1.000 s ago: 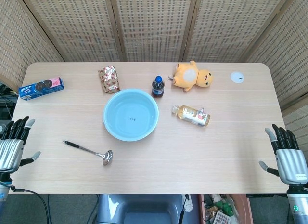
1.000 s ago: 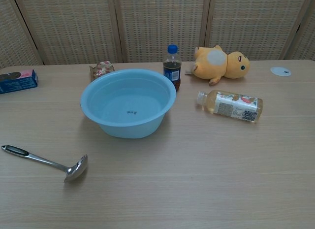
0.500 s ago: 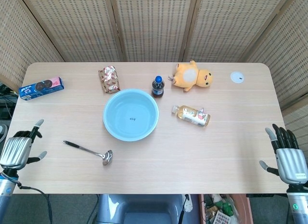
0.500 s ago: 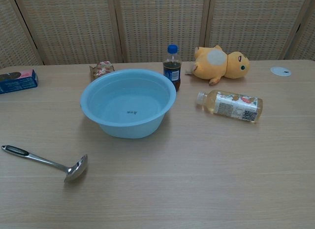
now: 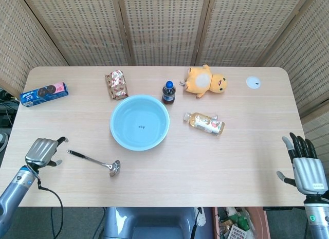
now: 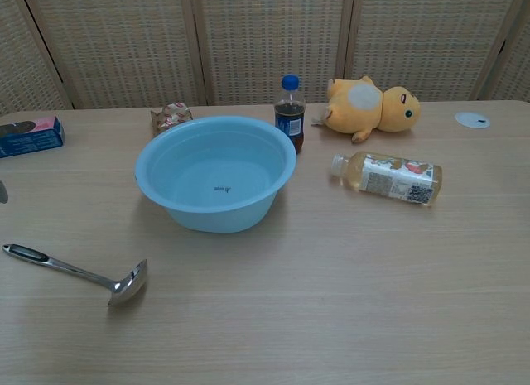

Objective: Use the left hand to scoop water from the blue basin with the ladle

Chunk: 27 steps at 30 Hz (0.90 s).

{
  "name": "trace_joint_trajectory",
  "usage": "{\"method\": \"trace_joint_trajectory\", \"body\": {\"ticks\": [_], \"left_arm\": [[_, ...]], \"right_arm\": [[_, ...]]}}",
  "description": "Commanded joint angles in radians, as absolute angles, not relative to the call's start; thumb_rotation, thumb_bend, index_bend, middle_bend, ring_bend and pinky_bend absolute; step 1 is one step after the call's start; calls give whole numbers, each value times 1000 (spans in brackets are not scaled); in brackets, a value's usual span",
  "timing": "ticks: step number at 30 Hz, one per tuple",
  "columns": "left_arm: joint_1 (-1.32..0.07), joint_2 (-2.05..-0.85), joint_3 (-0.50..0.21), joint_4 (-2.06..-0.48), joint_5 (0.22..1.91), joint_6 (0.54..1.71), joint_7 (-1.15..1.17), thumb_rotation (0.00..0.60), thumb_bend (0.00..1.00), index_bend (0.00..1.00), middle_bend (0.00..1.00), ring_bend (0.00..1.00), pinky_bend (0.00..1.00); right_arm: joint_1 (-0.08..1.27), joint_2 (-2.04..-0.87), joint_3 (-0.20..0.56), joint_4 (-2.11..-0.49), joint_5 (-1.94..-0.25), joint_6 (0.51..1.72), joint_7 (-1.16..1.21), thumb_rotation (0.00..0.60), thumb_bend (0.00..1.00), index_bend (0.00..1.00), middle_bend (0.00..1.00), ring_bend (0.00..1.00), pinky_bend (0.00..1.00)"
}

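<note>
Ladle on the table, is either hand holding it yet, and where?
Nothing is held. The ladle lies free; the left hand is beside its handle, apart.

a pale wooden counter [image 5: 247, 162] with rounded corners is filling the view, light lying evenly on it. woven rattan screen panels [image 5: 164, 28] in wooden frames are standing right behind it, closing off the room.

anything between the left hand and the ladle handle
Nothing: in the head view only bare table separates the left hand from the ladle handle's dark tip.
</note>
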<state>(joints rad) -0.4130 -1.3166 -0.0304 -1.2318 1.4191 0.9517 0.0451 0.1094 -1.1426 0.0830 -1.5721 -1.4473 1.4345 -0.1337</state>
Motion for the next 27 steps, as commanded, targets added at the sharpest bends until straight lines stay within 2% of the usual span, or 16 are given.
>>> {"method": "trace_joint_trajectory", "body": {"ticks": [1,11,15,18,27], "left_arm": [[-430,-1344,-22,-1194,1425,932,20,600,219,395,1000,1000,1000],[-468,-1462,-1,-1044,1457,903,-47,600,229,426,1000,1000,1000],[-487,-1503,-3,-1009,1451,878,-60,600,309,442,1000,1000,1000],[-496,-1518,-1,-997,1449,870,-50,600,352,464,1000,1000,1000],[-508,-1532,2,-999,1435,855,-15,600,354,472,1000,1000,1000]], "right_arm": [[111,-1144,83,-1570,-1443,1430,-135,600,0,0,0,0,0],[117,-1145,80,-1568,-1432,1408,-132,600,0,0,0,0,0],[119,-1144,79,-1567,-1430,1403,-128,600,0,0,0,0,0],[119,-1144,80,-1564,-1427,1401,-125,600,0,0,0,0,0],[122,-1142,82,-1559,-1415,1391,-117,600,0,0,0,0,0]]}}
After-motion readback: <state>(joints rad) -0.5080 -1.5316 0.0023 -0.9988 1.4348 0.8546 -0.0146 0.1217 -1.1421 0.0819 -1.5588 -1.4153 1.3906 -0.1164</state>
